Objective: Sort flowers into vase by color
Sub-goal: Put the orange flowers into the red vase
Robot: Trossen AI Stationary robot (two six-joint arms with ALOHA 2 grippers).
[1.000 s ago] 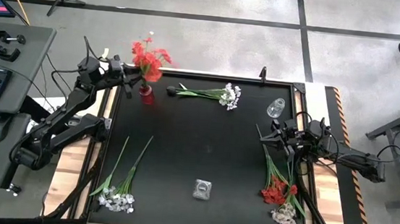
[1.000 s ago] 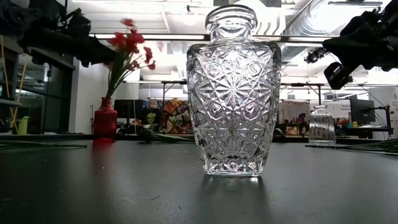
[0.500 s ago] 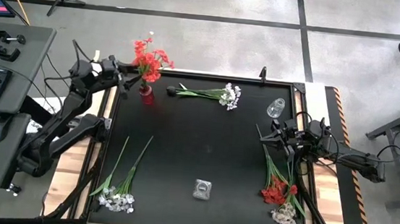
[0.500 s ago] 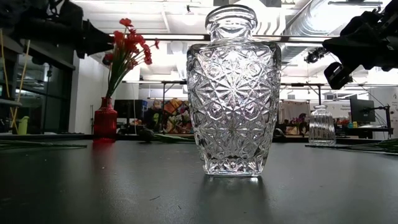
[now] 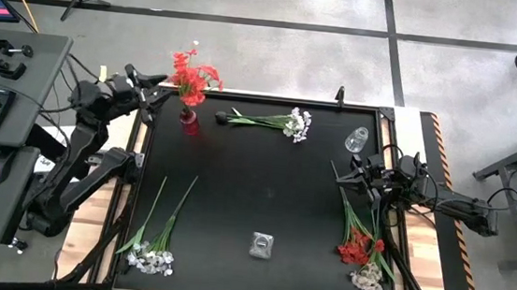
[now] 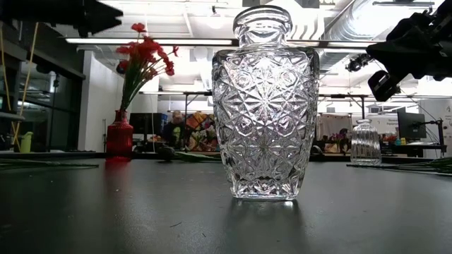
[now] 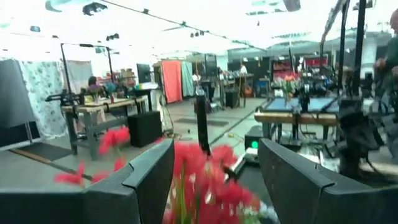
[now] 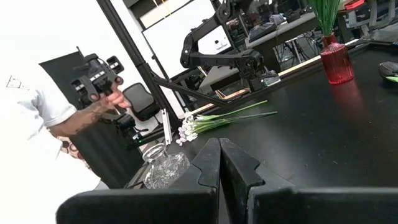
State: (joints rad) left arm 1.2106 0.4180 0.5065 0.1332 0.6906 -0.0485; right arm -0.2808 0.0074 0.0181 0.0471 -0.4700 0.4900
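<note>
Red blossoms (image 5: pixel 191 73) stand with their stems in a small red vase (image 5: pixel 189 117) at the table's far left corner. My left gripper (image 5: pixel 157 87) hangs open just left of them, touching nothing; the blossoms (image 7: pixel 199 180) show blurred between its fingers. One white spray (image 5: pixel 275 121) lies by the far edge and two white sprays (image 5: pixel 151 248) lie near left. Red and white sprays (image 5: pixel 361 240) lie near right. My right gripper (image 5: pixel 338 175) waits shut (image 8: pixel 219 152) above the stem ends of that pile.
A large cut-glass vase (image 5: pixel 262 245) stands near the middle of the near edge and fills the low view (image 6: pixel 265 106). A small clear vase (image 5: pixel 358 138) stands far right. A person (image 8: pixel 34 106) stands beyond the table's edge in the right wrist view.
My left gripper has drawn back from the red blossoms toward the table's left edge and risen a little. The blossoms stay standing in the red vase. My right arm has kept still.
</note>
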